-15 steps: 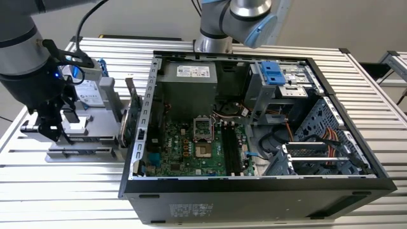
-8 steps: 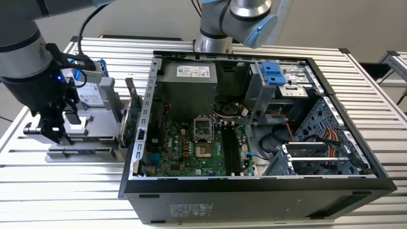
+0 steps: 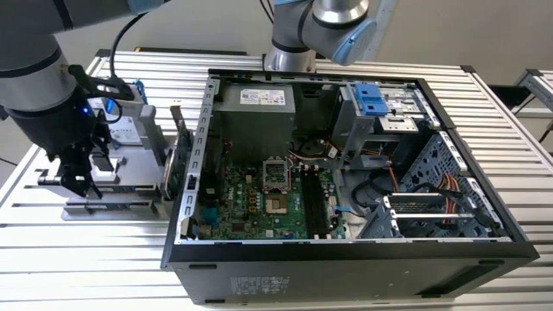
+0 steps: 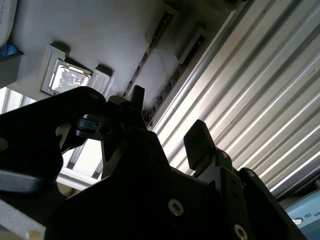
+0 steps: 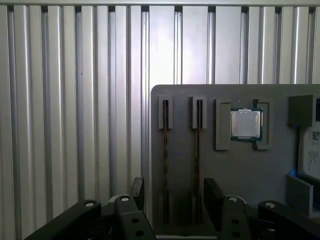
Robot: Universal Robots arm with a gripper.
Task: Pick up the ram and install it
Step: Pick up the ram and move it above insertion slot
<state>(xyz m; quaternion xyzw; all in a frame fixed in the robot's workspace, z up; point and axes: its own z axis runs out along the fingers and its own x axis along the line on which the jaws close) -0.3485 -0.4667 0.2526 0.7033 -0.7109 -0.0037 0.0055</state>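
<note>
Gripper (image 5: 175, 192): released, its fingers (image 5: 137, 189) spread wide, holding nothing; it hangs over the grey holder (image 5: 240, 175), at the exterior view's left of the computer case (image 3: 346, 259)
Ram (image 5: 165, 165): on edge in a holder slot, not gripped, beside a second stick (image 5: 198, 165); in the first wrist view both appear between the fingers
Holder: lies on the ribbed table (image 5: 75, 100) and also carries a processor chip (image 5: 246, 124)

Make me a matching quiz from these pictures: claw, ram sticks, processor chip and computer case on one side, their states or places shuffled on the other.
Things
1. claw
2. ram sticks
3. processor chip
4. computer case

States or places
A. side open, motherboard showing
B. open, holding nothing
C. lying flat on the grey tray
D. standing on edge in the tray's slots

Pairs: 1-B, 2-D, 3-C, 4-A
</note>
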